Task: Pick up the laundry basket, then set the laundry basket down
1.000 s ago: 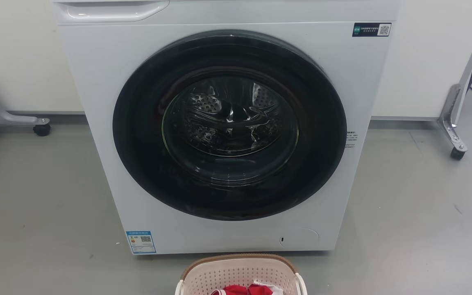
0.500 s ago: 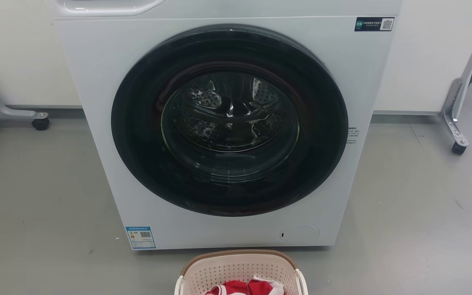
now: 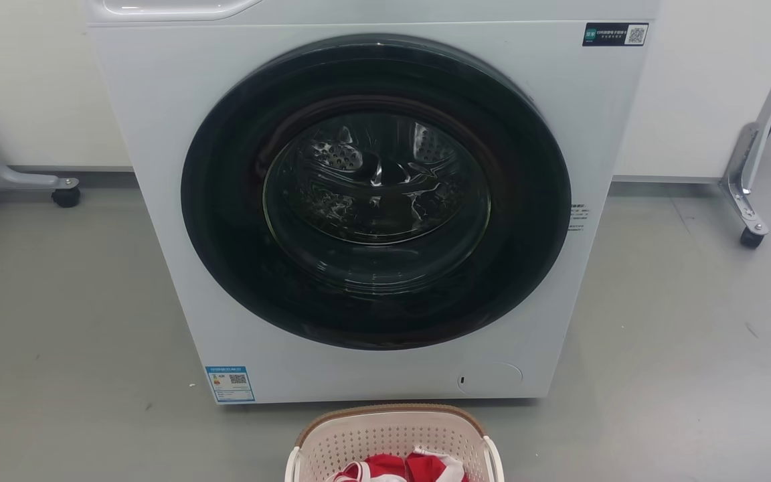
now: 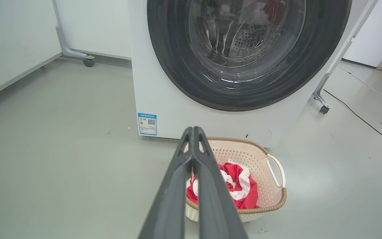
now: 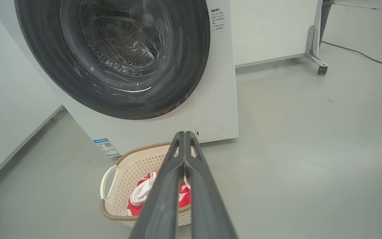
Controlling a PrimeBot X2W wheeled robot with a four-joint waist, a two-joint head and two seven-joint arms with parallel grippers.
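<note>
The laundry basket point(image 3: 392, 438) sits on the grey floor point(image 3: 57, 335) just in front of the washing machine point(image 3: 158, 201), with a red-and-white garment point(image 4: 240, 186) inside. The left gripper point(image 4: 193, 130) and right gripper point(image 5: 184, 133) hover clear of it, fingers pressed together and empty. Unless they spread before reaching the white side handles point(image 4: 276, 171), they could shove the basket into the washer, and an uneven lift could tip it
</note>
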